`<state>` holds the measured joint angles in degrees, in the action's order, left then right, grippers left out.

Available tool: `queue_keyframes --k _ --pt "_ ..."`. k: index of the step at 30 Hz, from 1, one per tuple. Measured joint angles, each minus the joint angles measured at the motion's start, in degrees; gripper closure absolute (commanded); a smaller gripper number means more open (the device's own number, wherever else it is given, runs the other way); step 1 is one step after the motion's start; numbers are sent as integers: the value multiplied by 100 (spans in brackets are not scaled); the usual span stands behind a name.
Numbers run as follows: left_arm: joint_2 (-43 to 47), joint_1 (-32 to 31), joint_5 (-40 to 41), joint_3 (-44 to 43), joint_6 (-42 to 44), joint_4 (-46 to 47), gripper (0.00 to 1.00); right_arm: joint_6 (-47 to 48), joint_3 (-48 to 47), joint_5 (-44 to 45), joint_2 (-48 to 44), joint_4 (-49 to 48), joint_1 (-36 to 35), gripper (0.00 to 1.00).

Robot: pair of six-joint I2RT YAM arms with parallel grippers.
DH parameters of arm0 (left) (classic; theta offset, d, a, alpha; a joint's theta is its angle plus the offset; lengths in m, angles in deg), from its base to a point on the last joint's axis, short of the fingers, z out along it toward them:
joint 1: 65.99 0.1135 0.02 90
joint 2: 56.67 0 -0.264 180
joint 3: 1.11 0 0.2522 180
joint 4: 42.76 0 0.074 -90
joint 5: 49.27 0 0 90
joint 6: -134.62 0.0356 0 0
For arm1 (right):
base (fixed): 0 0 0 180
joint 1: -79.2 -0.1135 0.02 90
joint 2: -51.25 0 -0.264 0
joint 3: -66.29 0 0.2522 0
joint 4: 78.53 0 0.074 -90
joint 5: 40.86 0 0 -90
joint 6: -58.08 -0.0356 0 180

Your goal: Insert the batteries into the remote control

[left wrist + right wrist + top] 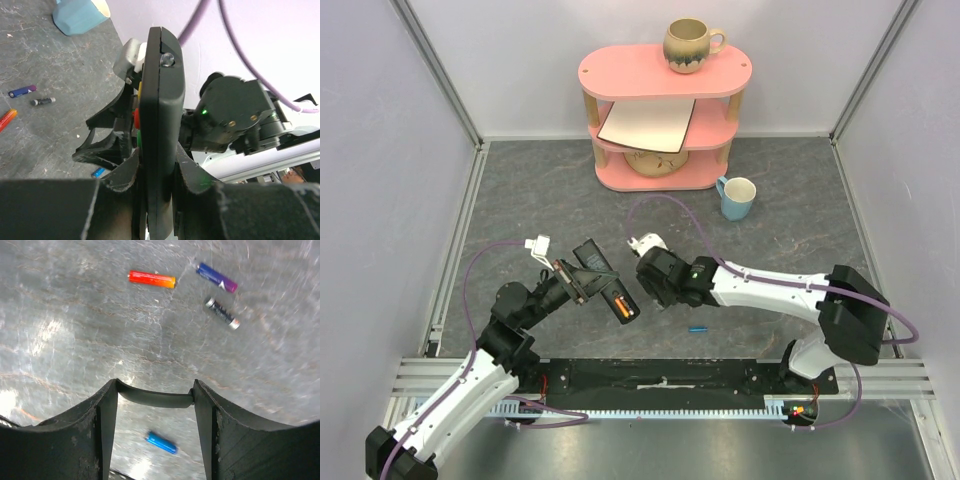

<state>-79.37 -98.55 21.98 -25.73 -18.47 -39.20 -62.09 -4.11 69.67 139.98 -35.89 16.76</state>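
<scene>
- The slim black remote control (161, 125), coloured buttons along its edge, stood centre frame, pinched by the left tool (158, 167).
- Loose batteries (152, 279) lay on the tabletop (75, 340); print blurred.
- On the right tool (155, 412), fingers stood apart; grip unclear.

Pink shelf (620, 72) and blue mug (736, 198) block the far side; loose batteries (152, 279) dot the open tabletop (540, 190) nearer in.

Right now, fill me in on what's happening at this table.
The left hand is clamped on the black remote control, holding it raised. The right hand holds the remote's battery cover above the grey table, where an orange battery, a blue-purple battery, a dark battery and a blue battery lie loose. None has been picked up yet.
</scene>
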Motion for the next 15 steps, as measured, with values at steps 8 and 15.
queue_keyframes --k 8,15 --pt "35 -2 -55 243 -2 186 98 2459 -439 -59 188 699 42 68" --pt "356 -4 -85 267 -2 179 98 3091 -415 -271 804 988 348 61"
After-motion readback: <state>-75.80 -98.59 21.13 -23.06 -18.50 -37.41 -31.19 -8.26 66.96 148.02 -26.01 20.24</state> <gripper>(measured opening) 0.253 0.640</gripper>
